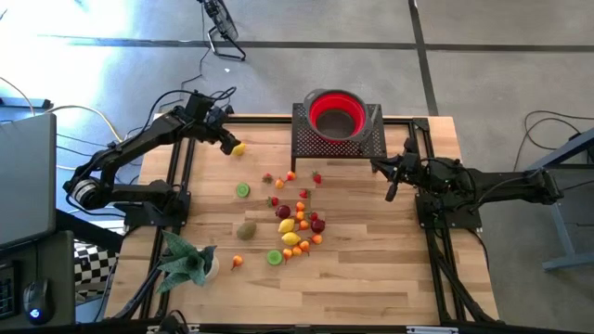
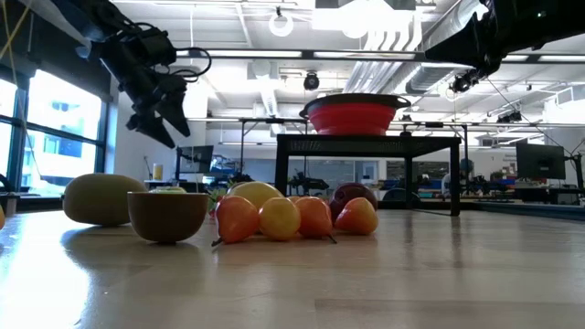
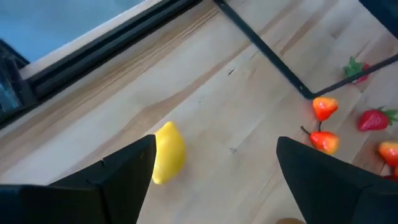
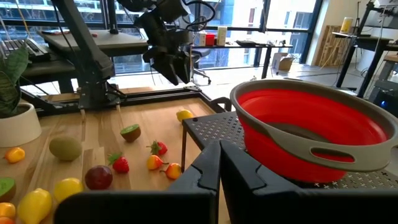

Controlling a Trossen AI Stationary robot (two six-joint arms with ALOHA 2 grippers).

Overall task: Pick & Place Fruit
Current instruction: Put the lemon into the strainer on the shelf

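**Fruit still on the surface, bowl empty**

At the far left, the left gripper (image 1: 226,141) hangs with fingers spread just beside a small yellow plastic lemon (image 1: 239,148) lying alone on the pale wooden surface (image 1: 371,269). The rest of the toy fruit (image 1: 295,221) lies clustered mid-surface. The round red bowl with grey rim (image 1: 335,113) looks empty, so nearly everything remains. The right gripper (image 1: 392,182), fingers pressed together, waits beside the bowl's stand.

You see two black jointed arms (image 1: 139,153) with exposed black cables; each gripper (image 3: 214,180) carries two matte black wedge-shaped fingers.
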